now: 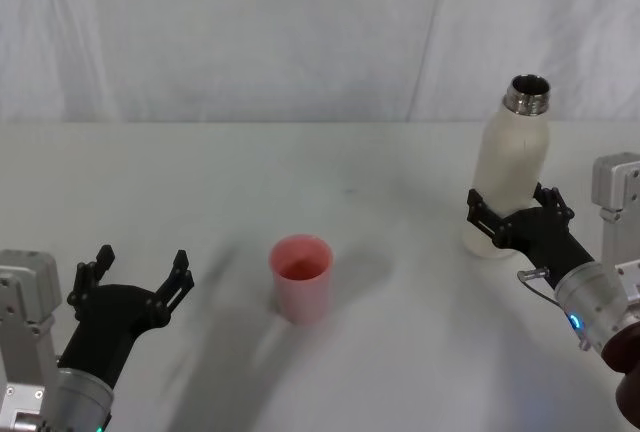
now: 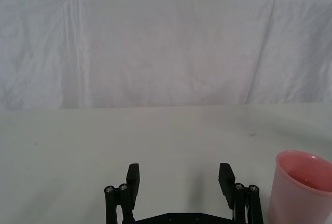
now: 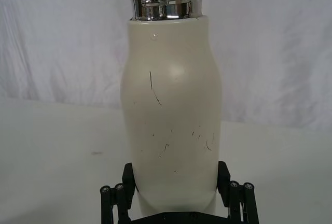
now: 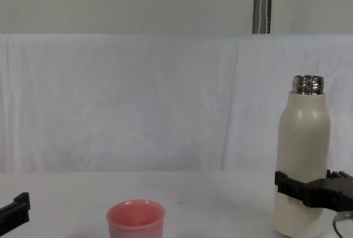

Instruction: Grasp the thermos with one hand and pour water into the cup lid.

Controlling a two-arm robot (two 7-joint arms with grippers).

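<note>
Thermos (image 1: 510,172) upright, neck up, in right tool (image 1: 520,220).

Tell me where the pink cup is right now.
The pink cup stands upright on the table near the middle of the head view, between the open left pincer and the bottle on the right.

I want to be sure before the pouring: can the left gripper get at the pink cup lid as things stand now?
Probably yes. The left gripper is open and the table between it and the cup lid is bare. The thermos stands far off, between the right gripper's fingers.
</note>
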